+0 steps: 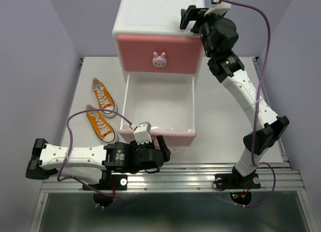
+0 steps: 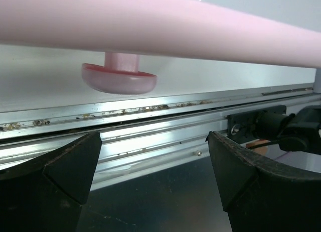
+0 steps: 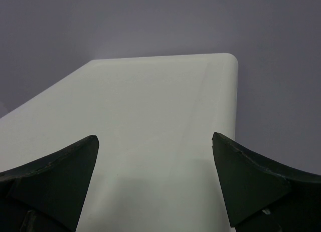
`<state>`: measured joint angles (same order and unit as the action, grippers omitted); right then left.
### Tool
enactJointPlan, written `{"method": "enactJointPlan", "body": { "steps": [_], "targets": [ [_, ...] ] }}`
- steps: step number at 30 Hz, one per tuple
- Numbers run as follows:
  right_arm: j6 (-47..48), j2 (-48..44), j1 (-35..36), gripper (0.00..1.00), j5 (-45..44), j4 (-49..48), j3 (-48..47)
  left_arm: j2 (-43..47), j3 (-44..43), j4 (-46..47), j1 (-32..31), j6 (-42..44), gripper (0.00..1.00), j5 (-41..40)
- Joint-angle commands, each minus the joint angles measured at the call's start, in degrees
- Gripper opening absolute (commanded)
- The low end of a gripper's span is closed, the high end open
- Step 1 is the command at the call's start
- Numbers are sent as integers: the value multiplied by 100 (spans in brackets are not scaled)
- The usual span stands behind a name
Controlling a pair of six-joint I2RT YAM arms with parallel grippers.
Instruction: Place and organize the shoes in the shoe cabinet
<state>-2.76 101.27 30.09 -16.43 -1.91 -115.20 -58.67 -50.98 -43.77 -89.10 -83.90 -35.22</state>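
Orange sneakers (image 1: 99,124) lie left of the wide-open, empty left gripper (image 1: 163,149), long axes slanting away; this arm is nearer.

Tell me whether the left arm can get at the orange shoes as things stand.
Probably yes. The orange shoes lie on the table left of the pulled-out drawer, on the left arm's side, and the left gripper stands open at its front.

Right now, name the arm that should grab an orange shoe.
Left: left tool, open, lies by the pulled-out drawer, close to the orange shoes; right tool is up over the cabinet top.
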Motion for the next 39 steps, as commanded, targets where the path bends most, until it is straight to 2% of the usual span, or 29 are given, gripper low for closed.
{"method": "enactJointPlan", "body": {
  "steps": [1,9,18,25,28,30,31,37,39],
  "targets": [
    [-277,1105,147,100,272,2599,718,146,-526,-457,-273,233,99,-309],
    [-295,1052,147,100,298,2582,771,480,-1009,-887,-530,339,99,-353],
    [-365,1043,147,100,377,2573,700,172,-2099,-1082,-530,962,99,-767],
    [-462,938,147,100,570,2608,718,-170,-3461,-1327,-477,1226,99,-1827],
    [-514,920,147,100,579,2687,613,-477,-3936,-968,-30,2024,99,-2015],
    [-523,964,147,100,570,2845,499,-618,-4051,-415,847,2964,99,-1630],
    [-523,982,147,100,596,2880,446,-645,-4077,-283,1120,3089,99,-1332],
    [-523,1113,147,100,711,2986,-46,-549,-4069,333,2993,3195,99,-1048],
    [-549,1288,147,100,763,2977,-511,-548,-4165,501,3676,3213,99,-778]
  ]
}}
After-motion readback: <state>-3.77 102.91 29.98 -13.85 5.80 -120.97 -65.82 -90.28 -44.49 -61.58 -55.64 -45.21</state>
